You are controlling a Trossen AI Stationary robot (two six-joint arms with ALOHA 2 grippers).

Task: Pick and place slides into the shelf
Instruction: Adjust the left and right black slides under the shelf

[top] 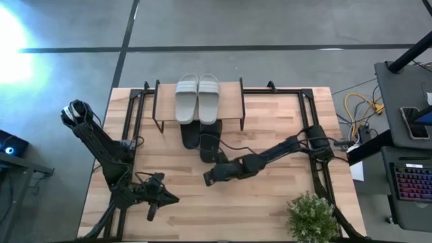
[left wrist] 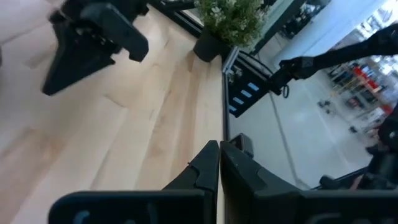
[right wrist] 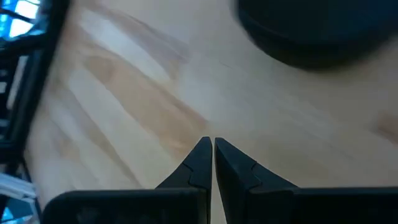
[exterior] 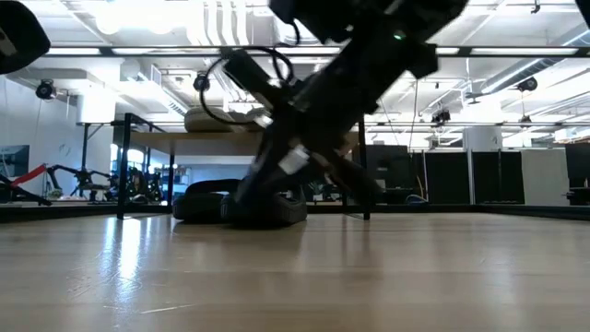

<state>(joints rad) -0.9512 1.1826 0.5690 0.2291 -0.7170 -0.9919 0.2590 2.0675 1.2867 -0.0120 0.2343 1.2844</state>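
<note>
From above: pale grey pair (top: 197, 98) side by side on the shelf (top: 232, 101) top board; black pair (top: 201, 136) on the tabletop (top: 270, 196) just in front, toes tucked under the shelf. Right gripper (top: 208, 179) low near the black heels, fingers together, empty. Left gripper (top: 151, 214) parked at the near left, pressed shut, holding nothing.

At table height: black slides (exterior: 241, 207) flat under the shelf, right arm crossing in front.

Past the right wrist: closed tips (right wrist: 208, 151) over bare wood, rounded black slide edge (right wrist: 314, 34) ahead, not touching.

Probably light, springy foam, matte rather than slick, unbreakable. Best taken across the wide strap or pinched at the sole's side edge.
</note>
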